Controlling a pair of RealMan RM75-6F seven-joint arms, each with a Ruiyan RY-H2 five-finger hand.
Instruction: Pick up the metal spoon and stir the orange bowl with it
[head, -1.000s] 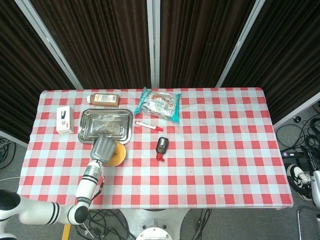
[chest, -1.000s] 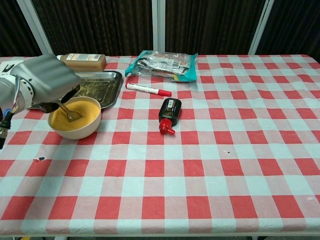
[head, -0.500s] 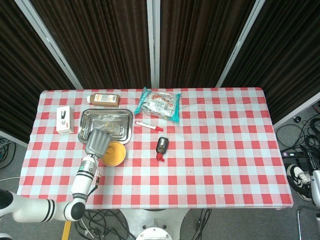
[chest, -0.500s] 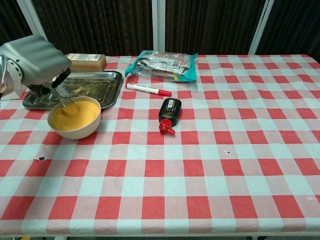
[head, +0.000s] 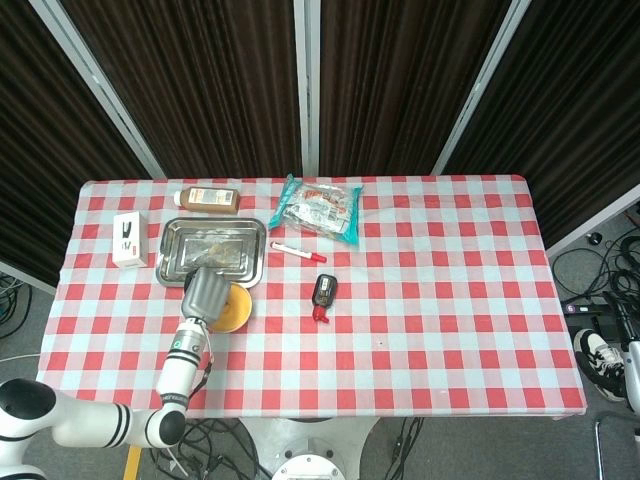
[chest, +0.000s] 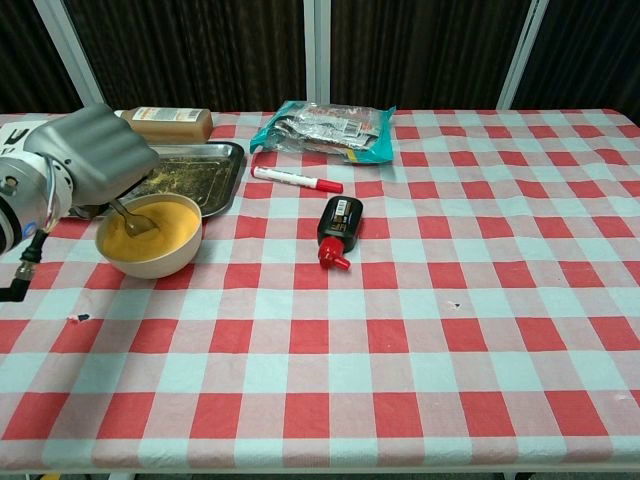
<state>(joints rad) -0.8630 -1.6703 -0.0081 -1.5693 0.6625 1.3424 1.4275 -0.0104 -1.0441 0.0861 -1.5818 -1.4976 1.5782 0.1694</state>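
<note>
Over the orange bowl (chest: 150, 236), at its left rim: my left hand (chest: 93, 162), fingers clamped on the handle of the metal spoon (chest: 133, 218); the grip itself is hidden under the grey shell of the hand, so I judge the hold from the spoon hanging steady below it

Spoon: tilted, bowl end down inside the orange bowl, touching or just off the inner floor toward the left side; I cannot tell which from the chest view

Orange bowl: upright on the checked tablecloth (chest: 420, 330), just in front of the metal tray (chest: 195, 170); nothing I can make out inside it but the spoon

Beside the bowl, to its right: black bottle with red cap (chest: 338, 228), lying flat, apart from the bowl

Behind the bowl, past the tray: brown bottle (chest: 170, 123) on its side; further right, white marker (chest: 296, 180) and foil snack packet (chest: 325, 128)

Right hand: partly visible at the right edge of the head view

Step in hand, as I read it: stirring, pick-up done

Next move, my judgement: sweep the spoon round inside the rim, keeping the tip low and the hand clear of the bowl wall so the bowl does not slide toward the tray
</note>
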